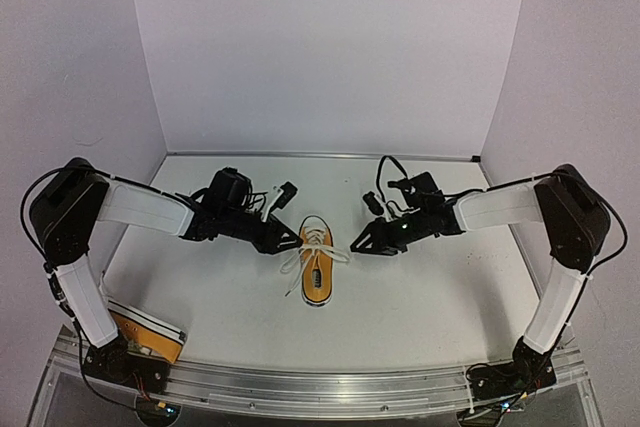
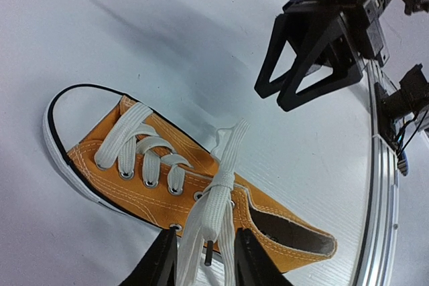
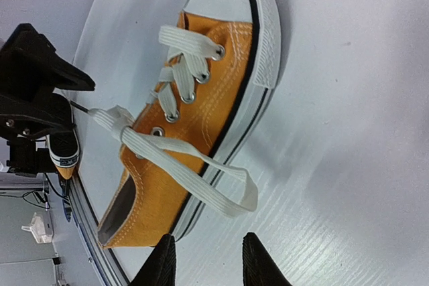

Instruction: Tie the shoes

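Observation:
One orange-yellow shoe (image 1: 317, 269) with white laces lies mid-table, toe toward the far side. Its laces are crossed into a knot (image 2: 224, 180) over the tongue. My left gripper (image 1: 287, 240) sits at the shoe's left side, open. A lace loop and a lace end (image 2: 209, 232) run between its fingers (image 2: 159, 262) with gaps on both sides. My right gripper (image 1: 357, 245) is open just right of the shoe, nothing between its fingers (image 3: 255, 262). The other lace loop (image 3: 231, 192) lies on the table just ahead of them. A second shoe (image 1: 147, 332) lies at the near left edge by the left arm's base.
White walls close in the table (image 1: 440, 287) at the back and sides. A metal rail (image 1: 330, 387) runs along the near edge. From each wrist view the other gripper (image 2: 278, 95) (image 3: 40, 92) appears just across the shoe.

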Available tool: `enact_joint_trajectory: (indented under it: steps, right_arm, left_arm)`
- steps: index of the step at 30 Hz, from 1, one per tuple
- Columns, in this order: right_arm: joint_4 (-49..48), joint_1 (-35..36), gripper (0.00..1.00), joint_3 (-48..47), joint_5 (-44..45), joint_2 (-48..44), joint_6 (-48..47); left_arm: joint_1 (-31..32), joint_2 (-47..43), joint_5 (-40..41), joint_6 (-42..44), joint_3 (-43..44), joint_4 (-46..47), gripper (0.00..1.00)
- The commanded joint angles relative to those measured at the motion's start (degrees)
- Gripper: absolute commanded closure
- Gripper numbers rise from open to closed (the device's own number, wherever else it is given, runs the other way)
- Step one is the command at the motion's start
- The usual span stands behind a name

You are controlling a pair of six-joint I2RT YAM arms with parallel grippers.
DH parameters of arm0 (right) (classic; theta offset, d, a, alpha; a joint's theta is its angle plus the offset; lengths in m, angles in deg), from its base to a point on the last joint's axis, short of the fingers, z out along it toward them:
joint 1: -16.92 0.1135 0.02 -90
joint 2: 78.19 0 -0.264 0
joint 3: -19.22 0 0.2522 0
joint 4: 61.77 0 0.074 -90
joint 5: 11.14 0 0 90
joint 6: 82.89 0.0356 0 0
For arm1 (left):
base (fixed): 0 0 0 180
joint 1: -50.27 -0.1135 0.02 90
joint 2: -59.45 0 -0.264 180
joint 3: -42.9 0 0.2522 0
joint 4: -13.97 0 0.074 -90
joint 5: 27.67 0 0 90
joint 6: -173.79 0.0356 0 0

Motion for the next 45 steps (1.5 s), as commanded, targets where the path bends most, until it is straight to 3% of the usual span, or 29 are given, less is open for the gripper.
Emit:
enact_joint_trajectory:
  steps: [1,6,12,18,24,34,45]
  right_arm:
    - [-1.89,0.31,0.68,-2.18,0.32,0.1,-0.95]
    - [-2.35,0.3,0.67,-3.23,0.9,1.14,-1.17]
    - [-2.25,0.31,0.67,-6.46,2.01,4.43,-1.43]
    - [-3.99,0.32,0.62,-4.19,1.22,4.15,0.03]
    - [-18.73,0.35,0.52,6.03,2.08,0.35,8.46]
    - [-26.19,2.07,0.47,9.31,2.88,1.41,12.35]
    - [-33.07,6.35,0.47,13.56,14.4,-0.63,15.73]
  left_arm:
    - [-0.2,0.77,-1.44,-0.29,3.32,1.47,0.74]
    - [-0.2,1.11,-1.66,-0.01,3.47,0.74,0.72]
    - [-0.2,2.16,-2.17,-0.1,4.13,-0.04,0.77]
    - [-0.18,2.06,-1.8,0.02,3.67,-0.56,0.68]
    - [-0.2,2.13,-2.02,-0.23,3.36,-0.05,0.72]
    - [-0.19,2.67,-3.07,-0.35,3.3,-0.38,0.71]
    - [-0.19,2.65,-3.79,-0.68,3.44,0.05,0.87]
